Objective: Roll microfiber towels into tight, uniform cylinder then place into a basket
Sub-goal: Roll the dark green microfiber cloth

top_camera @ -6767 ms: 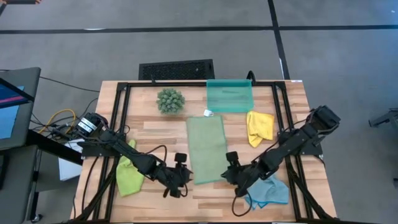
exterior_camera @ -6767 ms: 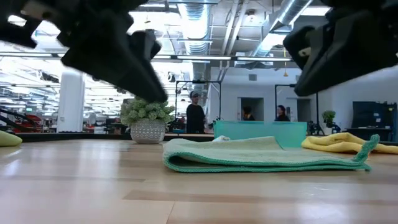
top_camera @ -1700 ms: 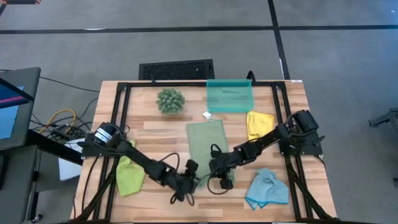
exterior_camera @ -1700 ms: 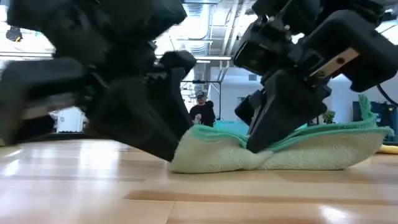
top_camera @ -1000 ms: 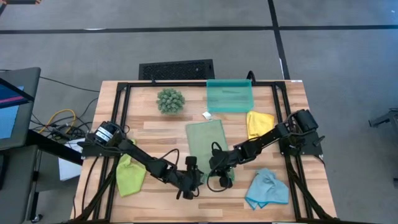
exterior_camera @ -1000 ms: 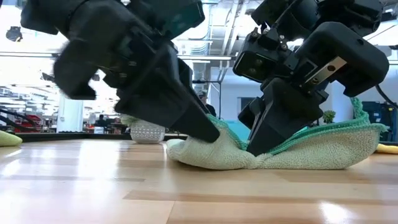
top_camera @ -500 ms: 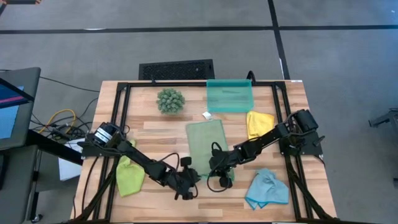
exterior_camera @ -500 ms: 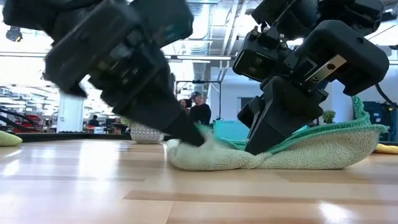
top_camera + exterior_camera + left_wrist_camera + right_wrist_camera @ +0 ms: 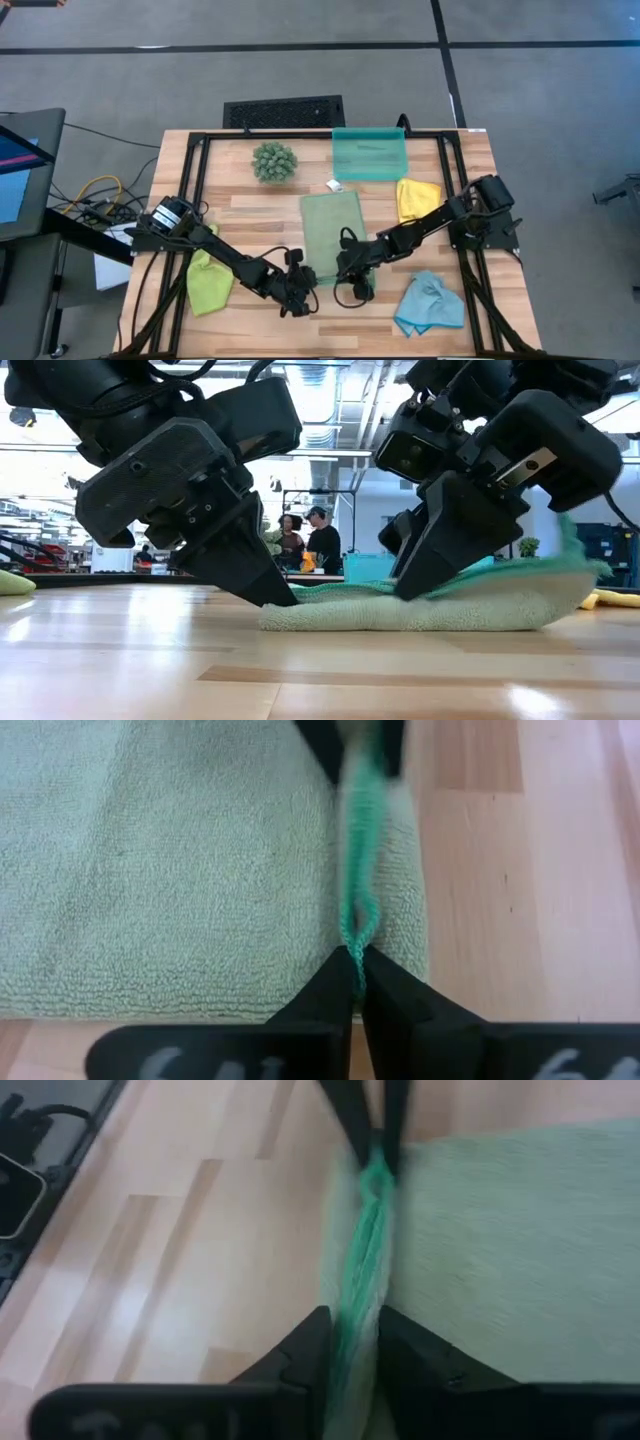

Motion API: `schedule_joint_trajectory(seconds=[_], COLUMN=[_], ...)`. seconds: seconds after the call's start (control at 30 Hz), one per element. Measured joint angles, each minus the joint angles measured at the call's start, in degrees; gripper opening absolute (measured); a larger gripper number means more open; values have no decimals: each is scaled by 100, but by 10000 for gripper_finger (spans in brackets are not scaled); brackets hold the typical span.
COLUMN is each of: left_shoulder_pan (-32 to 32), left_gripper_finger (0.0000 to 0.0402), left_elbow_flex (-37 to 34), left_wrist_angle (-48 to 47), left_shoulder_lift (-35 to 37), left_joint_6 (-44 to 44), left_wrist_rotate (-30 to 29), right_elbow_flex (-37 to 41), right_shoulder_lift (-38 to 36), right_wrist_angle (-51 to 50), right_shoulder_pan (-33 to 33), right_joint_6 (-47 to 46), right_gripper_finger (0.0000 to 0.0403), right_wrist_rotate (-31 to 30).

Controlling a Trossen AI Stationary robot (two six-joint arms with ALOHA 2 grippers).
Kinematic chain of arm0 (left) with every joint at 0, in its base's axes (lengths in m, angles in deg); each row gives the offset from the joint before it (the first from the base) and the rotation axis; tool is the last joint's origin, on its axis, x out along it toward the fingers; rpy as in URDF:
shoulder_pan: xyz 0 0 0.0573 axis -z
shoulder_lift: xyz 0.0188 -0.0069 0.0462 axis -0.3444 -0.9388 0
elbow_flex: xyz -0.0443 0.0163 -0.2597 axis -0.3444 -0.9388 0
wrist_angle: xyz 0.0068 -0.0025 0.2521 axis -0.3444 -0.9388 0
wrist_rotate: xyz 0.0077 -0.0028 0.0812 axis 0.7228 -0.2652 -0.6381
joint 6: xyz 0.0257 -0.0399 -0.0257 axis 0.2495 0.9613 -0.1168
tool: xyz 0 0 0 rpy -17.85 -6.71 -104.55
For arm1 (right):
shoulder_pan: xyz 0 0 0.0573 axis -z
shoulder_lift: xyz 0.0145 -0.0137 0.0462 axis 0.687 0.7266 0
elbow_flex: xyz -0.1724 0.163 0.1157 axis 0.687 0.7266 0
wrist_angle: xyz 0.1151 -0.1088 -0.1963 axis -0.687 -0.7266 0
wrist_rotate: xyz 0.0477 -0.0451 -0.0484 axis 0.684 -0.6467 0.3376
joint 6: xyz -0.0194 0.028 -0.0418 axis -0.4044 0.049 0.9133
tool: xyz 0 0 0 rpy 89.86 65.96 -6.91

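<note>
The sage green towel (image 9: 333,240) lies in the middle of the table (image 9: 250,215), and both arms work at its near edge. The left gripper (image 9: 301,280) has just snapped shut: a moment ago its fingers stood wide beside the cloth, and now in the left wrist view they pinch the darker green hem (image 9: 355,935) at the towel's near left corner. The right gripper (image 9: 350,277), at the near right part of the same edge, is doing the opposite. It was clamped on the hem 1 second ago, holding a raised fold; now its fingers stand a little apart with the hem (image 9: 362,1250) running loosely between them, so it seems to be letting go rather than gripping.

In the low view the change shows in the cloth itself: the humped fold of a second ago has sunk and the towel lies a little flatter on the wood.

My reading is that the grip is being handed over or reset, and the roll has hardly begun, since no cylinder has formed yet. The other 3 towels wait untouched: lime green (image 9: 207,282) near the left arm, yellow (image 9: 418,200) and light blue (image 9: 430,305) on the right. The basket (image 9: 369,155) sits at the far edge, beside the plant ball (image 9: 274,161), with no roll in it
</note>
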State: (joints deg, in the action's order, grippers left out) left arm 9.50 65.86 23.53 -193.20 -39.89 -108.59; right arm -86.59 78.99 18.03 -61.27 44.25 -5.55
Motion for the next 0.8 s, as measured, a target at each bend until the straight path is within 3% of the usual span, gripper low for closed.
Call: schedule_joint_trajectory(seconds=[0.23,0.37,0.5,0.67,0.8], left_shoulder_pan=[2,2,2,2,2], left_gripper_finger=[6,7,7,7,8], left_elbow_flex=[2,7,7,4,2], left_wrist_angle=[-147,-179,-183,-185,-188], left_shoulder_lift=[2,4,4,4,4], left_joint_6=[197,252,258,274,280], left_wrist_rotate=[-2,0,2,2,4], right_elbow_flex=[-4,-4,-4,0,0], right_shoulder_lift=[-906,-1251,-1129,-758,-713], right_wrist_angle=[-1297,-1571,-1321,-1512,-1795], right_shoulder_pan=[-220,-737,-1200,-1121,-921], right_joint_6=[-37,420,607,120,-153], right_gripper_finger=[119,111,96,64,41], right_wrist_rotate=[-1230,-1238,-1301,-2234,-2039])
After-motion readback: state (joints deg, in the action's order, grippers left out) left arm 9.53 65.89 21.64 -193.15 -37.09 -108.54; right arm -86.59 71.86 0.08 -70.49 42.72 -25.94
